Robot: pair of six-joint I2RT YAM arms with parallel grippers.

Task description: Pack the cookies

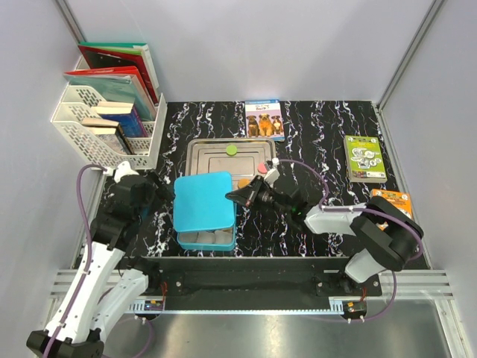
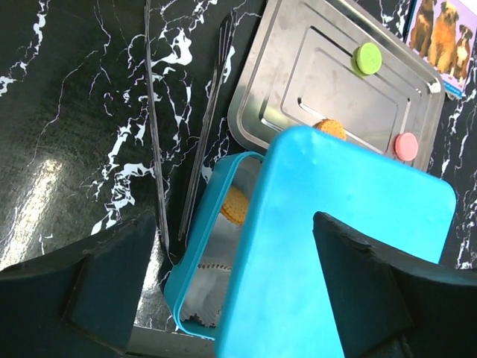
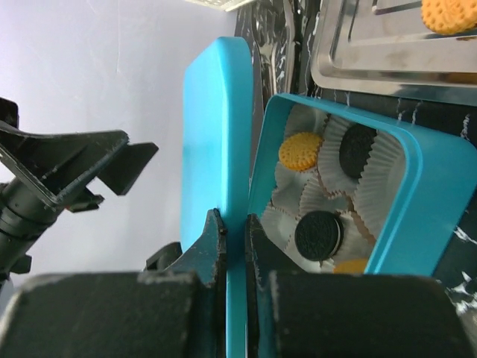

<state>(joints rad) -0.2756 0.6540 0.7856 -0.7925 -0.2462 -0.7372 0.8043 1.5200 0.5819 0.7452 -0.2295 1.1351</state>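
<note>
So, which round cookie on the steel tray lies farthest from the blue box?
The green cookie, by the far rim of the steel tray; the orange cookie and the pink cookie lie closer to the blue box.

right tool (image 1: pixel 238 197): clamped on one edge of lid (image 1: pixel 203 201) | lid: tilted over box (image 1: pixel 207 239), reaching from right tool toward left tool (image 1: pixel 154 186) | box: below right tool, cookies (image 3: pixel 300 150) in paper cups (image 3: pixel 380 175) inside | tray (image 1: pixel 216 156): on table (image 1: pixel 320 134) just beyond right tool, loose cookies (image 2: pixel 406 146) on it | left tool: at lid's opposite side, contact unclear
</note>
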